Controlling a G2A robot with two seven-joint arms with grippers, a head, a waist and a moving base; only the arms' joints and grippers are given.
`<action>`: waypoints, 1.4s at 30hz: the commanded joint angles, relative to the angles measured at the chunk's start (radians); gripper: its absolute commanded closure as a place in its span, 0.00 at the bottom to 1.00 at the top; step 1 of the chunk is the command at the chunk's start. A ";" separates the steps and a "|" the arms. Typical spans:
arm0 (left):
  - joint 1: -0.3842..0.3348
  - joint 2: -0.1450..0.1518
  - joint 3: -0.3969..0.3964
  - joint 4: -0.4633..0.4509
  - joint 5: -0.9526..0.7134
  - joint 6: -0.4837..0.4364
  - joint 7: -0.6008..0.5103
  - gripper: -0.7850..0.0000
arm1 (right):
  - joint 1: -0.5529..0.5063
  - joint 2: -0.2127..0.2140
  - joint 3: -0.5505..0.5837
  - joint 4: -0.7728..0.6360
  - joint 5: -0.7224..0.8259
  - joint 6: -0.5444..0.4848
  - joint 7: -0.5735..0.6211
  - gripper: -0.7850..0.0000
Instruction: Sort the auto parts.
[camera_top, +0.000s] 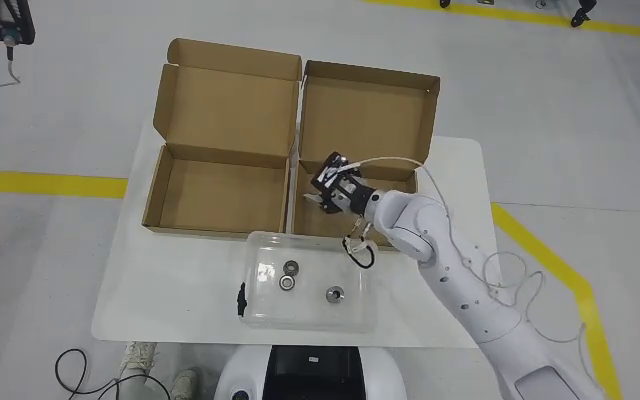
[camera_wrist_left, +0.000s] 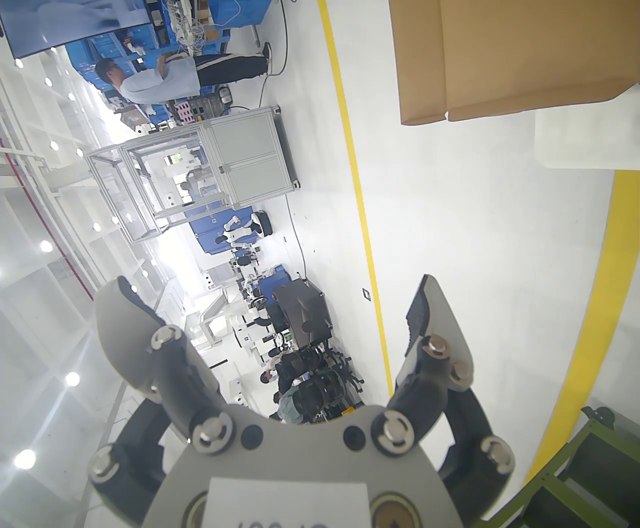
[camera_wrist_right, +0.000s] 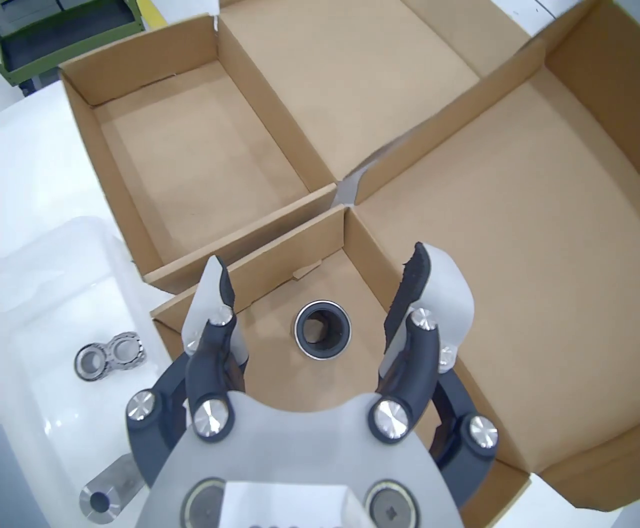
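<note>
Clear plastic tray (camera_top: 262, 312), nearest: three metal parts left to sort, namely two roller bearings (camera_wrist_right: 127, 347) touching each other and one cylindrical sleeve (camera_top: 334, 294) apart. Right gripper (camera_wrist_right: 319, 255): fingers spread, pinching nothing, above the right cardboard box (camera_top: 370, 110). Black-ringed bushing (camera_wrist_right: 322, 330): one, on that box's floor, judged sorted. Left cardboard box (camera_top: 215, 195): no part seen inside. Left gripper (camera_wrist_left: 274, 287): spread, holding nothing, well apart from the boxes. Boxes: two

Black bushing (camera_wrist_right: 322, 330) in box (camera_wrist_right: 272, 367), bearings (camera_wrist_right: 91, 361) in tray (camera_wrist_right: 65, 280)
</note>
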 joint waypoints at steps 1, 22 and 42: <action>0.000 0.000 0.000 0.000 0.000 0.000 0.000 0.00 | -0.032 0.010 0.025 -0.080 0.012 -0.039 0.034 0.19; 0.000 0.000 0.000 0.000 0.000 0.000 0.000 0.00 | -0.412 0.106 0.232 -0.424 0.053 -0.379 0.110 0.24; 0.000 0.000 0.000 0.000 0.000 0.000 0.000 0.00 | -0.464 0.119 0.085 -0.398 -0.138 -0.312 0.262 0.27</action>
